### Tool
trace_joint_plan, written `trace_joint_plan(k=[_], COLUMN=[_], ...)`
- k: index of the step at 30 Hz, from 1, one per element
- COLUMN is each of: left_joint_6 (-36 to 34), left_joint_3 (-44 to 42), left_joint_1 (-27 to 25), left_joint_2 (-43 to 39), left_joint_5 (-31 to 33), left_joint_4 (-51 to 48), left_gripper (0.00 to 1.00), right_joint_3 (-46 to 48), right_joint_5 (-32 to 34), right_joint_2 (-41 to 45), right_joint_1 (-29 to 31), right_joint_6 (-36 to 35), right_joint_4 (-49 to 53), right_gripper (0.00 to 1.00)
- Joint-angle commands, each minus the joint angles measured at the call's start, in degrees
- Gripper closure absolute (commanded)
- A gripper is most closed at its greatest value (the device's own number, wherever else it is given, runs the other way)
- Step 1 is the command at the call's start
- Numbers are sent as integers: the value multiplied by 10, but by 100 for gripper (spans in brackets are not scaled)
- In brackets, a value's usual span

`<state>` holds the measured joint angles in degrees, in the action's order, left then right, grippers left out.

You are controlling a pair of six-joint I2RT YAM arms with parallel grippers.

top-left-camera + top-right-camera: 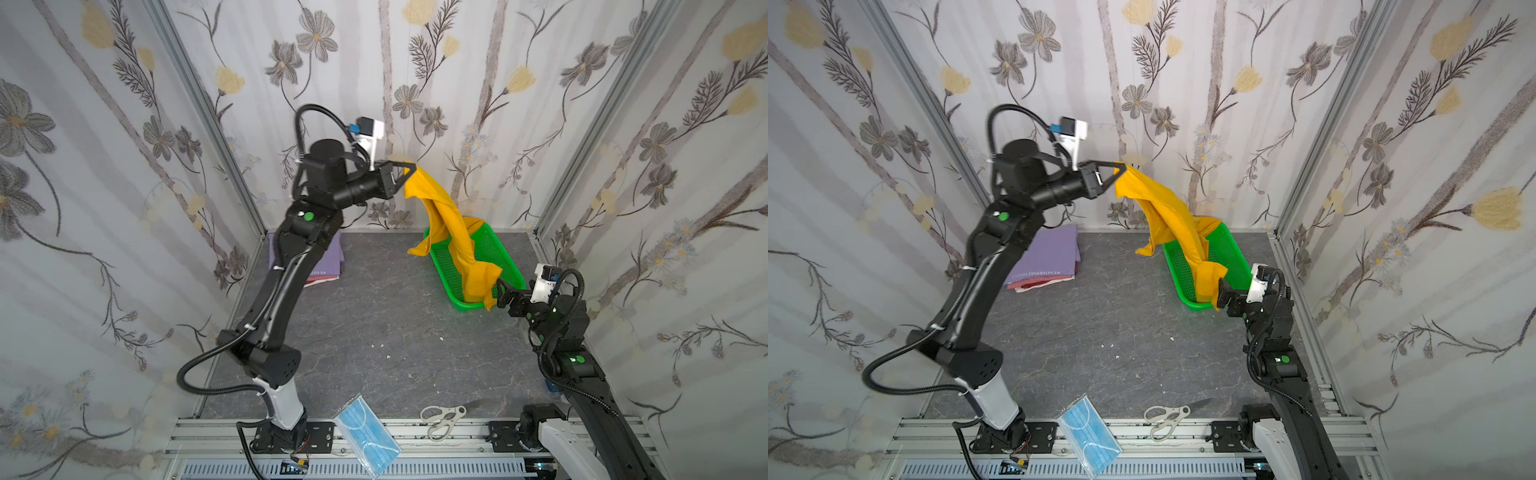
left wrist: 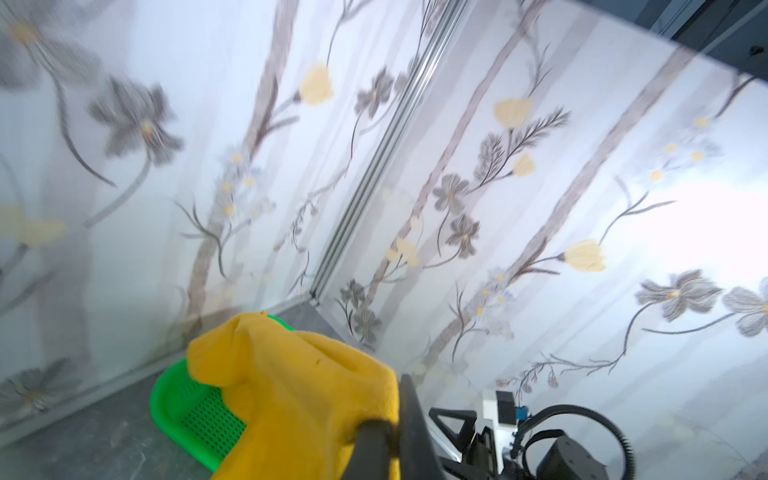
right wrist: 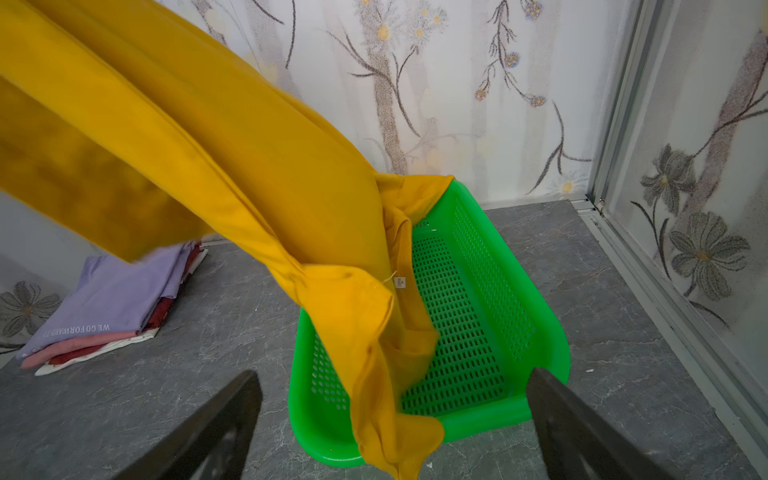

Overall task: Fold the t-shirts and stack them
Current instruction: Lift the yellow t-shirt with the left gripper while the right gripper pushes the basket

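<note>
While the left fingers [image 1: 412, 166] clamp the yellow tee [image 1: 440, 216], its tail hangs between the wide-open right fingers [image 1: 501, 293]; the lilac tee [image 1: 1050, 257] reads "WE GO FORWARD".

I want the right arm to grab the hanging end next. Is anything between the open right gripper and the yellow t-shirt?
Nothing visible. The yellow t-shirt hangs its lower end just before the open right gripper, across the green basket; the left gripper holds its top.

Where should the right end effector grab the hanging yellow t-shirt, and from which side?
The lowest hanging corner of the yellow t-shirt, from the near side: it dangles over the front rim of the green basket, just ahead of the open right end effector.
</note>
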<state>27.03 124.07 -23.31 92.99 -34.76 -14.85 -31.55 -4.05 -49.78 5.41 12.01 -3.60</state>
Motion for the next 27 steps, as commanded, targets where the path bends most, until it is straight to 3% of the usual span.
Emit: trace_joint_plan(k=[1, 3, 7, 12, 17, 18, 20, 21, 24, 27], left_joint_6=[-34, -44, -34, -28, -38, -48, -65, -80, -73, -66], left_joint_3=[-28, -21, -92, -85, -39, -43, -44, -63, -112, -90], left_joint_1=[33, 64, 103, 129, 143, 145, 146, 150, 169, 170], left_joint_2=[-79, -101, -148, -149, -126, -133, -157, -179, -206, -195], left_joint_5=[60, 53, 41, 24, 17, 40, 178, 202, 122, 73], left_joint_4=[-1, -51, -38, -53, -99, -111, -166, -159, -105, -140], left_gripper=[100, 100, 100, 100, 100, 100, 100, 100, 100, 100], right_joint_3=[-1, -17, -66, -142, -227, -253, -314, -345, -411, -464], right_joint_5=[-50, -87, -160, -171, -163, -165, -171, -170, -144, -84], right_joint_2=[-10, -36, -130, -277, -436, -472, -538, -569, -640, -694], right_joint_1=[5, 14, 77, 195, 219, 220, 223, 226, 230, 225], right_joint_6=[7, 2, 19, 62, 145, 157, 167, 168, 179, 201], right_joint_4=[8, 18, 11, -27, -46, -41, -13, 3, 35, 56], right_gripper=[0, 0, 0, 0, 0, 0, 0, 0, 0, 0])
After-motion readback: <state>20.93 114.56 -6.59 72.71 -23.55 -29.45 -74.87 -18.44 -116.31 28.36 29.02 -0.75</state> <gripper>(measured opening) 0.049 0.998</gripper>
